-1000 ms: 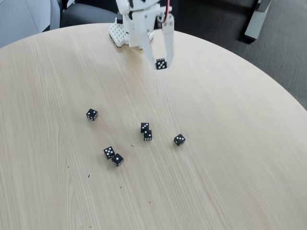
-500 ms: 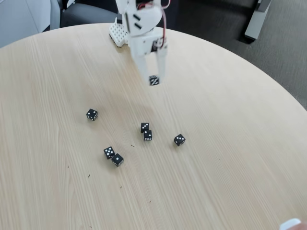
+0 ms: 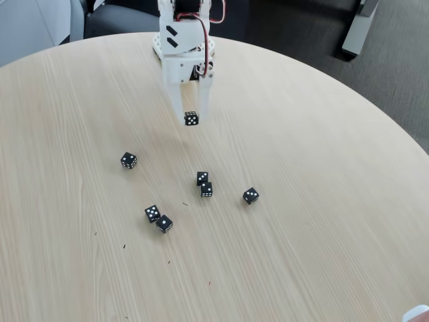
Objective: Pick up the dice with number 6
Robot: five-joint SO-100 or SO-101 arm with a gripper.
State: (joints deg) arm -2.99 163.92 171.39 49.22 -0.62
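Since 1 s back: gripper (image 3: 191, 119) swung toward fixed view's left and a bit nearer the camera, die carried along, fingers still pointing down. Six dice on the table sit unchanged.

Clamped now on a black die (image 3: 192, 119), pinched at the white fingertips and hanging clear of the table (image 3: 322, 174). Visible face shows a few white pips, count too small to read, so can't confirm it as the six from here; judged to be the dice with number 6 given it's the one lifted. Held low on the fingertips, prob. because cube is tiny and only the tips close that far. Held off the wood, so pick looks done; what's left is likely carry or set-down.

On the table, all black w/ white pips: lone die (image 3: 129, 160) at left; touching pair, die (image 3: 202, 178) behind die (image 3: 207, 190); single die (image 3: 251, 195) right of those; second pair near the front, die (image 3: 153, 213) just beside die (image 3: 164, 224).

Nothing under or beside the gripper. Nearest obstacle is the middle pair, well apart toward the camera. Small pale object (image 3: 417, 314) at bottom right corner, unidentifiable.
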